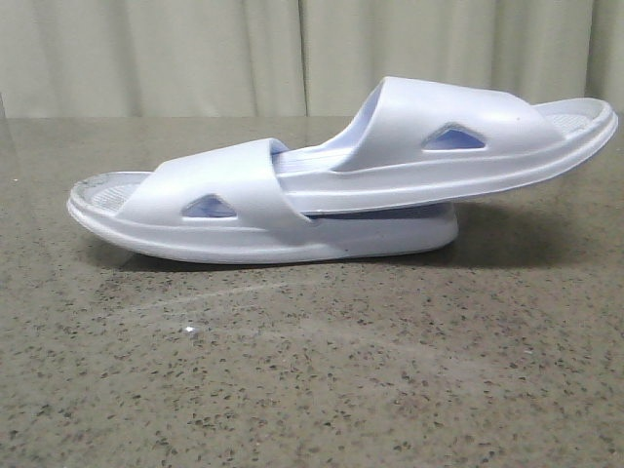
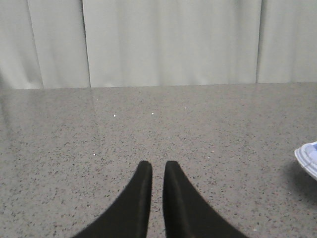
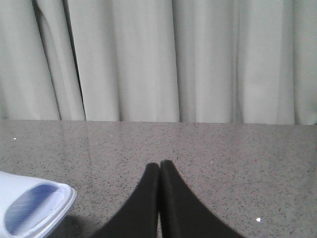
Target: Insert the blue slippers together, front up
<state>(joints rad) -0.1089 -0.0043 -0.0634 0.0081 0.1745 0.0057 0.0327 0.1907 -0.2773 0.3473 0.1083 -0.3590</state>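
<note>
In the front view the two blue slippers lie nested on the table. The lower slipper [image 1: 224,200] rests flat with its strap at the left. The upper slipper [image 1: 468,146] has one end pushed under that strap, and its other end tilts up to the right. Neither gripper appears in that view. My left gripper [image 2: 158,166] hovers over bare table, its fingers drawn together with only a thin slit and nothing between them. An edge of a slipper [image 2: 308,157] shows off to its side. My right gripper [image 3: 159,166] is shut and empty, with a slipper end [image 3: 29,208] beside it.
The speckled grey stone table [image 1: 292,370] stretches in front of the slippers. A pale pleated curtain [image 1: 195,49] hangs behind the table's far edge.
</note>
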